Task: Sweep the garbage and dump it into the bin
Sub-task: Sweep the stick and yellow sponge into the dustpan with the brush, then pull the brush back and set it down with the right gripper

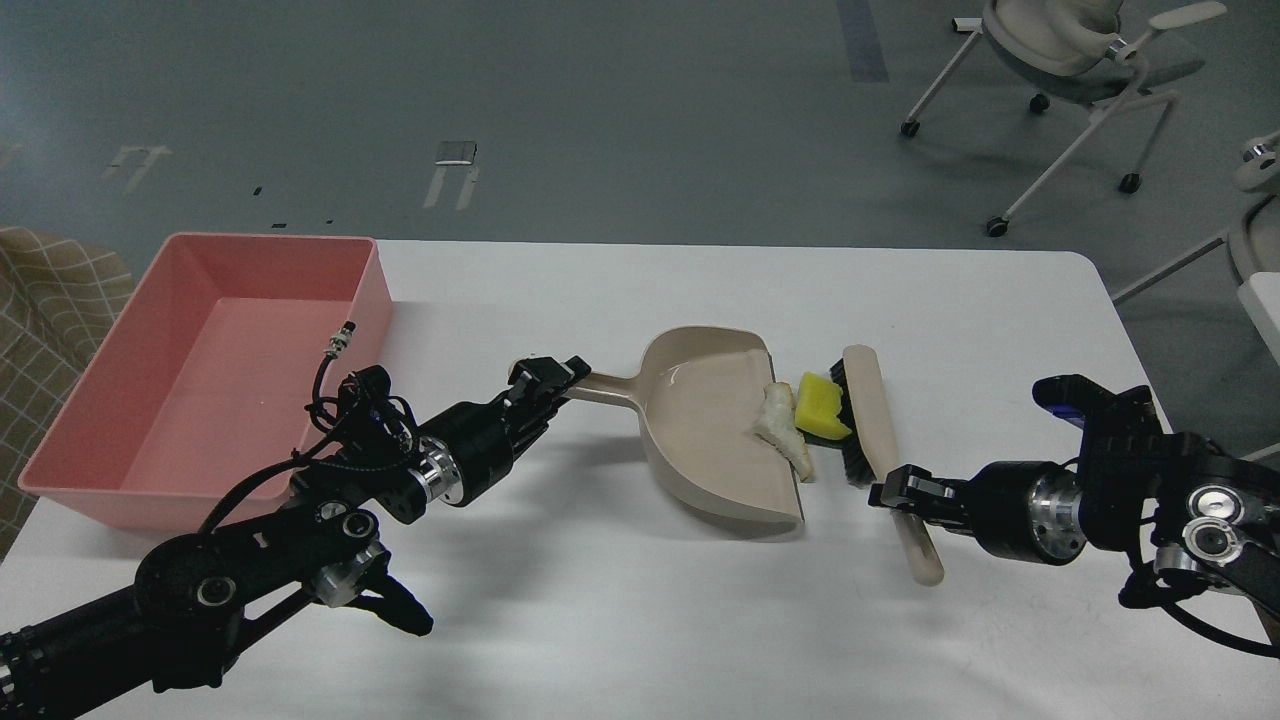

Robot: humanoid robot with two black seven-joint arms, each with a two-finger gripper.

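Bin [90,440] at table's [620,610] left edge. Left gripper [549,379] clamped on dustpan [700,440] handle, pan flat mid-table, mouth facing right. Wedge [782,430] lies across pan lip, partly inside. Sponge [820,407] just outside lip, touching wedge, pressed by brush [872,420] bristles. Right gripper [898,497] clamped on brush handle.

White table [700,620]. Beige dustpan [715,425] lies on it mid-table, handle pointing left, open mouth right. Beige brush [880,440] just right of the mouth, black bristles facing the pan. Grey floor beyond, two wheeled chairs [1060,60] far right. Checked tan fabric [50,300] at the left edge.
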